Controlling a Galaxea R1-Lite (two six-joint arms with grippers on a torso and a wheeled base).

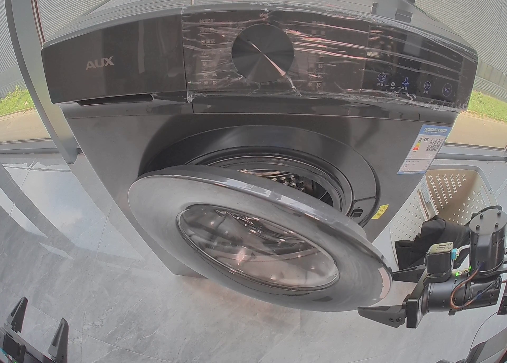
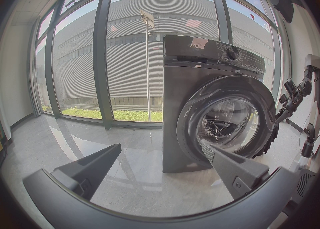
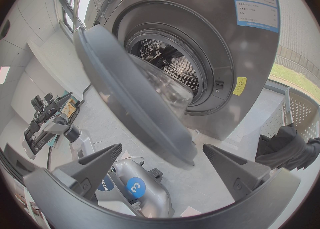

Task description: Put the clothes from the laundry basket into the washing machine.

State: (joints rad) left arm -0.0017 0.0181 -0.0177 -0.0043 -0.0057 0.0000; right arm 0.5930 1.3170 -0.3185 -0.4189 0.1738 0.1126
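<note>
The grey washing machine (image 1: pixel 132 137) stands in front of me with its round door (image 1: pixel 253 232) only partly open, exposing the metal drum (image 1: pixel 290 179). A white laundry basket (image 1: pixel 459 190) stands on the floor to the machine's right, and a black garment (image 1: pixel 433 237) hangs over its near rim. My right gripper (image 1: pixel 377 293) is open and holds nothing, level with the door's right edge and just in front of the basket. In the right wrist view the door (image 3: pixel 126 90), drum (image 3: pixel 170 60), basket (image 3: pixel 300 113) and black garment (image 3: pixel 286 146) lie beyond the open right gripper (image 3: pixel 161 147). My left gripper (image 1: pixel 42 311) sits open, low at the left.
The open door juts out over the glossy grey floor (image 1: pixel 79 232) between both arms. Tall windows (image 2: pixel 126 56) rise behind and to the left of the machine (image 2: pixel 186 106). In the left wrist view, my left gripper (image 2: pixel 160 145) faces the windows and the machine's front from a distance.
</note>
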